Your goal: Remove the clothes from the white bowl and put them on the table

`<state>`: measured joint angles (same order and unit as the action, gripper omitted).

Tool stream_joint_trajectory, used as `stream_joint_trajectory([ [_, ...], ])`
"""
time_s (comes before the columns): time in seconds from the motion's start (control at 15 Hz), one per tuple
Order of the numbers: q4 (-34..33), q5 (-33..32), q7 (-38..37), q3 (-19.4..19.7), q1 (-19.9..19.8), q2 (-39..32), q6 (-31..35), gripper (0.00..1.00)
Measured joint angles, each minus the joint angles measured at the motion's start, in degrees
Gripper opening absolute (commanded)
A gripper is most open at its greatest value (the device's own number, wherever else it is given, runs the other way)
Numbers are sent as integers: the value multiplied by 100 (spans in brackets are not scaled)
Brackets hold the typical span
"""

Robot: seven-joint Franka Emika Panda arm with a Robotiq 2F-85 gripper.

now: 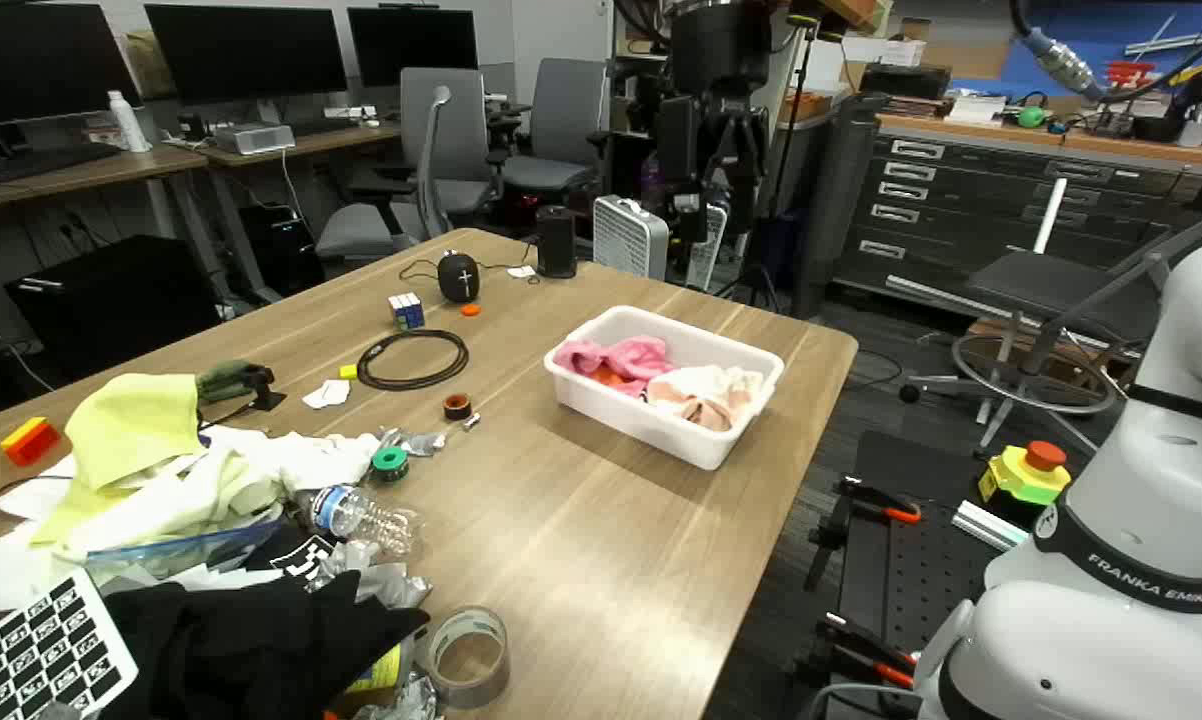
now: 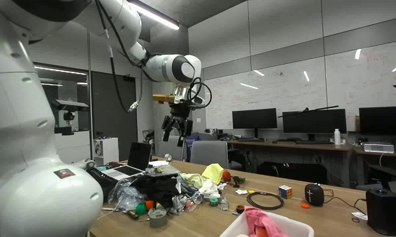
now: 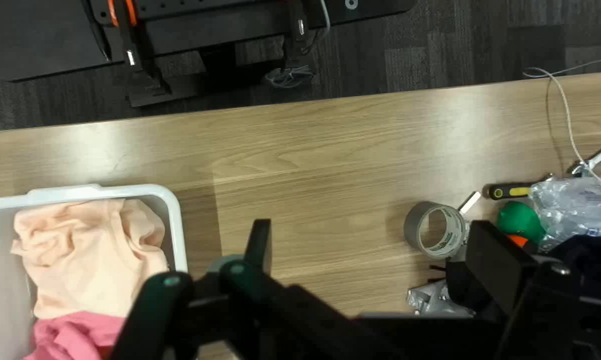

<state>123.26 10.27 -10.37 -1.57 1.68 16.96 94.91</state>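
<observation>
The white bowl, a rectangular plastic tub [image 1: 631, 425], stands on the wooden table [image 1: 561, 530] in both exterior views [image 2: 295, 227]. Its rim [image 3: 178, 235] shows at the left of the wrist view. Inside lie a pink cloth [image 1: 633, 358] and a pale peach cloth [image 1: 706, 388], side by side. The wrist view also shows the peach cloth [image 3: 88, 255] and part of the pink cloth [image 3: 75, 332]. My gripper [image 2: 173, 139] is open and empty, high above the table. In the wrist view its spread fingers [image 3: 370, 235] frame bare tabletop between tub and tape roll.
A small orange thing [image 1: 609, 376] lies in the tub by the pink cloth. A grey tape roll [image 3: 436, 230] stands near a heap of clothes, plastic and a bottle [image 1: 366, 518]. A cable coil [image 1: 413, 360], puzzle cube [image 1: 406, 311] and speakers [image 1: 458, 277] stand farther back.
</observation>
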Motion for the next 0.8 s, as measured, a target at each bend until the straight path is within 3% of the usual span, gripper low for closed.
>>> stream_joint_trajectory([
  [0.8, -7, -77, -76, 91, -248, -86, 139, 100],
])
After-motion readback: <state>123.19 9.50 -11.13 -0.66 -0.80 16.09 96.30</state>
